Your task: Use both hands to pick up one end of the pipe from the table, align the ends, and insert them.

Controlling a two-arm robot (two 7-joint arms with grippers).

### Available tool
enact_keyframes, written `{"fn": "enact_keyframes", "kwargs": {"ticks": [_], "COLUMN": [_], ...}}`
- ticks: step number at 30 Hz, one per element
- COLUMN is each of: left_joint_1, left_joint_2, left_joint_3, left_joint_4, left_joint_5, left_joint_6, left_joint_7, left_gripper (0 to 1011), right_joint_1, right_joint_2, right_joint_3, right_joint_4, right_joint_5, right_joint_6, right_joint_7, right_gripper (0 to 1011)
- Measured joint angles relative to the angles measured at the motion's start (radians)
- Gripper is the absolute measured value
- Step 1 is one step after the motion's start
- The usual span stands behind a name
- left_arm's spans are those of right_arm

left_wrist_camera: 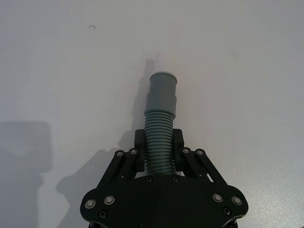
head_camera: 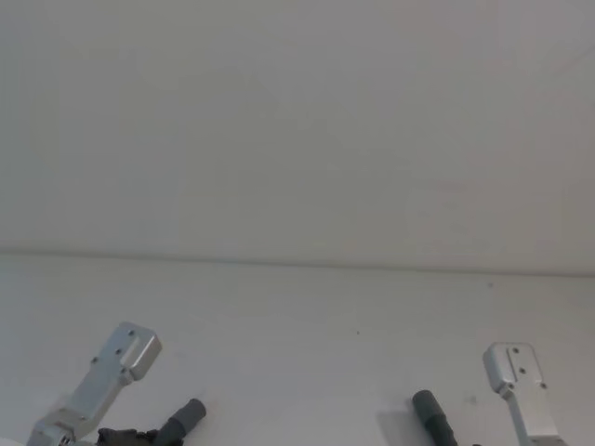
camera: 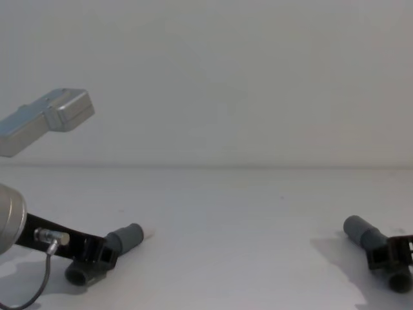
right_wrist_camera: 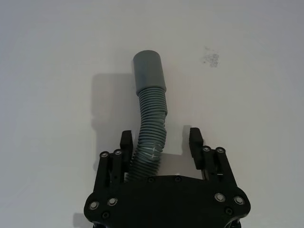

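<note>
Grasping step: the left gripper [left_wrist_camera: 159, 141] has its jaws clamped on the ribbed part of the white-tipped pipe piece [left_wrist_camera: 161, 102] at the near left of the surface [head_camera: 307, 325], while the right gripper [right_wrist_camera: 160, 137] holds its jaws open astride the socket piece [right_wrist_camera: 148, 76] at the surface's near right, which it likely must grip before the ends can be aligned.

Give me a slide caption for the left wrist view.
Left end effector shut on the ribbed part of a pipe piece, table behind.
</note>
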Motion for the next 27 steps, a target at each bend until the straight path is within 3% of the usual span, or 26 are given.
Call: {"fn": "enact_keyframes", "kwargs": {"ticks": [14, 27], "left_joint_1": [0.0, 0.0], "left_joint_2": [0.0, 0.0], "left_joint_3": [0.0, 0.0], "left_joint_4": [0.0, 0.0], "left_joint_5": [0.0, 0.0], "left_joint_6": [0.0, 0.0], "left_joint_7": [0.0, 0.0], "left_gripper": [299, 299], "right_joint_1": [0.001, 0.002], "right_joint_2": [-0.007, -0.01], "right_joint_3": [0.003, 0.004], "right_joint_4": [0.002, 0.002], "right_joint_5": [0.001, 0.002], "right_joint_6": [0.01, 0.013], "right_joint_7": [-0.002, -0.002], "right_gripper": [278, 236]}}
